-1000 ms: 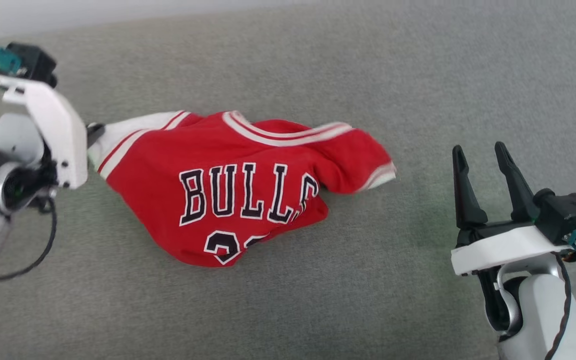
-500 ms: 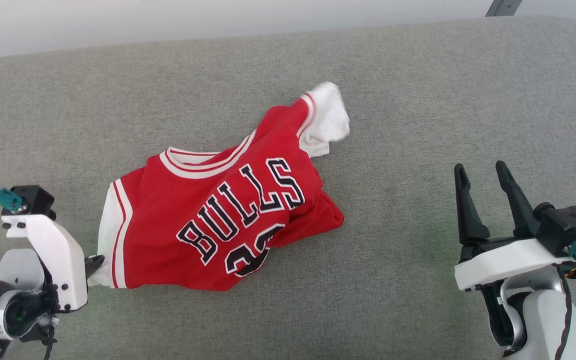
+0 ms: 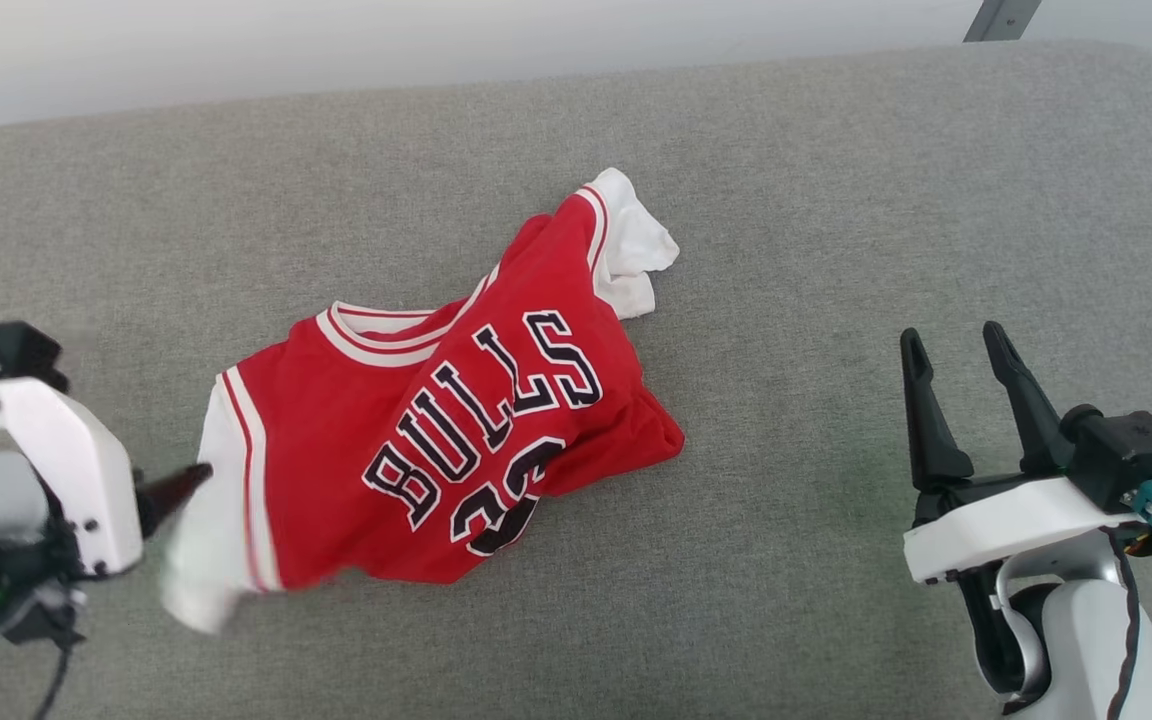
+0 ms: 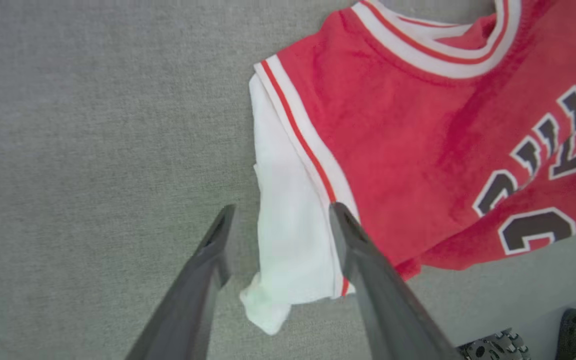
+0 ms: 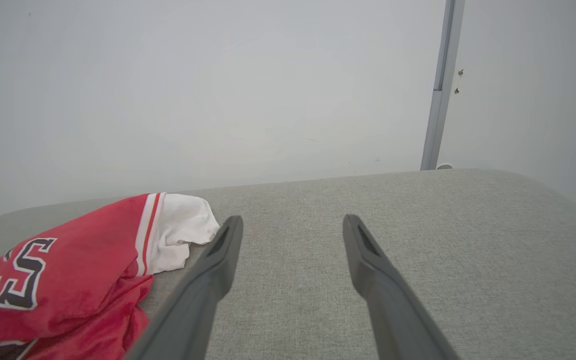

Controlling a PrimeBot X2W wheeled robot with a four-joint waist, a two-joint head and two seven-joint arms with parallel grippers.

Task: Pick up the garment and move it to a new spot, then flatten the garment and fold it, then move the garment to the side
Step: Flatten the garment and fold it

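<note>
Red white-sleeved "BULLS" jersey (image 3: pixel 456 440) lies crumpled on grey fabric surface (image 3: pixel 836 200). Left gripper (image 4: pixel 282 215) fingers spread, astride jersey's white corner; right gripper (image 3: pixel 949 335) spread, empty, well clear.

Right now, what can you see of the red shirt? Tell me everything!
The shirt is a red white-sleeved jersey of soft cloth, with white-and-red striped trim at neck and armholes, black white-edged BULLS letters and part of a number. It lies crumpled, front up, on the grey cushion, with its white sleeves showing at two corners. One white corner sits between the fingers of the open left claw, not pinched.
</note>
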